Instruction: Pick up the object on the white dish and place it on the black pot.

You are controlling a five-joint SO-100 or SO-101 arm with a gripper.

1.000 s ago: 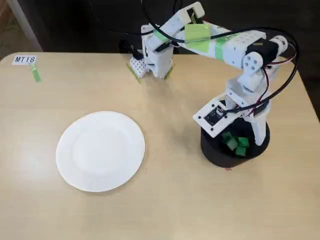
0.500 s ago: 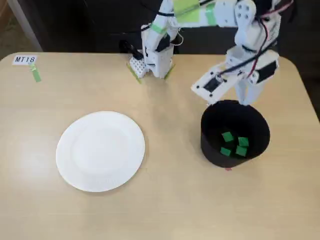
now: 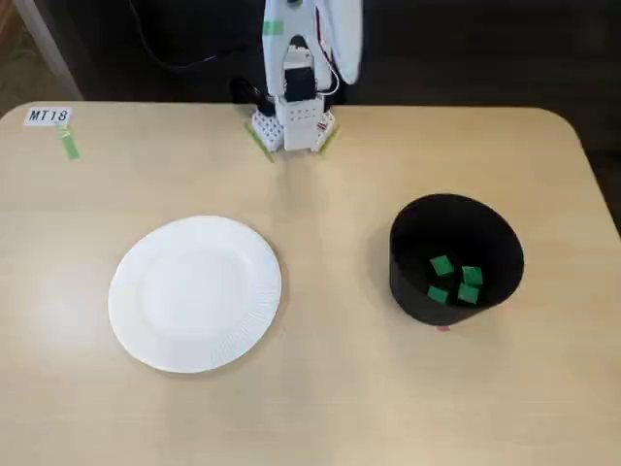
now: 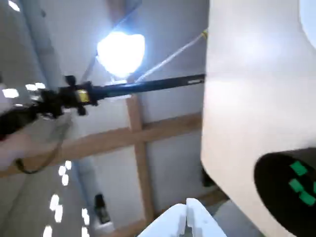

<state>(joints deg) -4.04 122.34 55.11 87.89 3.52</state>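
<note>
The arm is white plastic, its base a blocky white housing with small dark holes and a red mark. Green tape bands the link at twelve o'clock in the fixed view. In the wrist view, the white claw has rounded tips.

MT18 label, green tape at table corner.
</note>
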